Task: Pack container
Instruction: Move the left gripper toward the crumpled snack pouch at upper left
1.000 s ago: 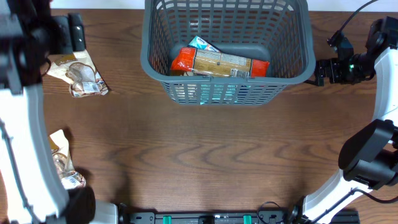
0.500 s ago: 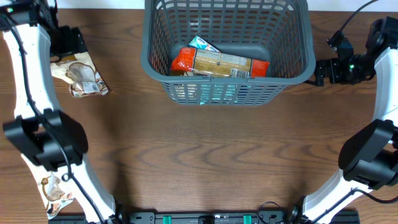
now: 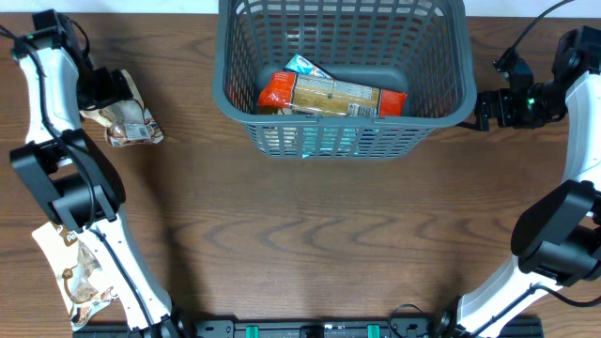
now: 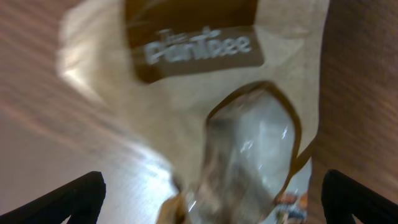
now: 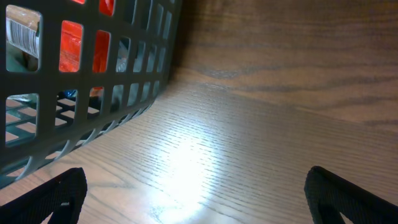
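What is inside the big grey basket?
A long red-and-tan snack pack lies in the basket. A blue-and-white pack peeks out from behind it; most of that one is covered, so anything beneath them cannot be seen.

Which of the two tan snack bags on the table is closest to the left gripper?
The far bag, left of the basket, beneath the open left gripper; the other bag lies at the near edge.

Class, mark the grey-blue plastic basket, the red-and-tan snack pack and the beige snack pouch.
grey-blue plastic basket [image 3: 282, 139]: overhead view, front wall
red-and-tan snack pack [image 3: 333, 94]: overhead view, middle
beige snack pouch [image 3: 127, 117]: overhead view, lower half
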`<state>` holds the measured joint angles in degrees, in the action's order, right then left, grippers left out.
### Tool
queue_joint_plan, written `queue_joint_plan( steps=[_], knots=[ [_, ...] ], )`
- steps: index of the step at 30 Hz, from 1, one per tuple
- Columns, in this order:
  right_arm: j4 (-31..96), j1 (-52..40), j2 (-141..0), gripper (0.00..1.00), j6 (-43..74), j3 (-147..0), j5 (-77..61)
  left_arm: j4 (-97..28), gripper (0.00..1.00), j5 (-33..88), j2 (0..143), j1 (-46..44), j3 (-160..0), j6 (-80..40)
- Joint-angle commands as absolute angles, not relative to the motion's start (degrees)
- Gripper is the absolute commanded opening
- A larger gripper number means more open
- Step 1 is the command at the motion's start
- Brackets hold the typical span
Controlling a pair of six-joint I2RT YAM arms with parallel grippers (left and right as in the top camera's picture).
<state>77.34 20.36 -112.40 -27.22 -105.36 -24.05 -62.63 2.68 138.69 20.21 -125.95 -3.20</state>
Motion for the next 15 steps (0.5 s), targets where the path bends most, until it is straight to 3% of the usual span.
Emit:
queue_joint_plan(
  steps=[1,11,13,15],
  knots=[
    [77.6,20.16,-111.92,0.99,-27.07,-105.19,-25.3,-61.56,0.99,5.58,141.45,20.29,-125.95,-4.58],
    [78.43,20.16,-111.92,0.99,-27.07,-105.19,-23.53,-59.59,1.0,5.56,145.86,20.29,-125.84,-6.33],
    [78.56,20.16,-111.92,0.99,-27.05,-105.19,-23.55,-59.22,0.91,5.58,145.86,20.29,-125.67,-6.33],
    [78.63,20.16,-111.94,0.99,-27.05,-105.19,-23.55,-59.22,0.73,5.58,145.84,20.29,-125.69,-6.31]
  ],
)
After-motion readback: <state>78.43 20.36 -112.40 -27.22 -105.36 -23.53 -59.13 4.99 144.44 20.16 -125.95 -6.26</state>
